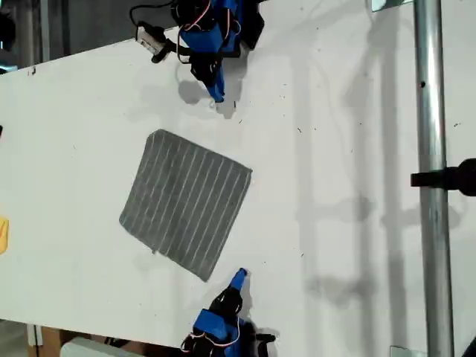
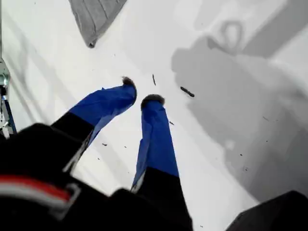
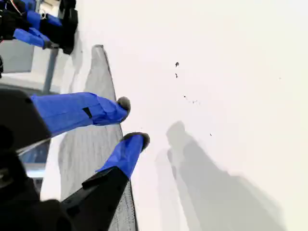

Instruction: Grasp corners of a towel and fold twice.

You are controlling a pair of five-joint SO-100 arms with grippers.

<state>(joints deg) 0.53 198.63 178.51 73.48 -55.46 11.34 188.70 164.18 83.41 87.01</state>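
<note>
Towel (image 1: 187, 202) is laid flat, unfolded on bench (image 1: 335, 149) so corners can be reached; both grippers' fingers are kept narrowly parted, empty.

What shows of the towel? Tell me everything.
The towel is a dark grey, roughly square cloth of soft-looking fabric with thin pale parallel stripes. It lies flat and unfolded on the white table, turned askew, left of the exterior view's centre. All four slightly rounded corners show. Nothing but the table touches it.
</note>
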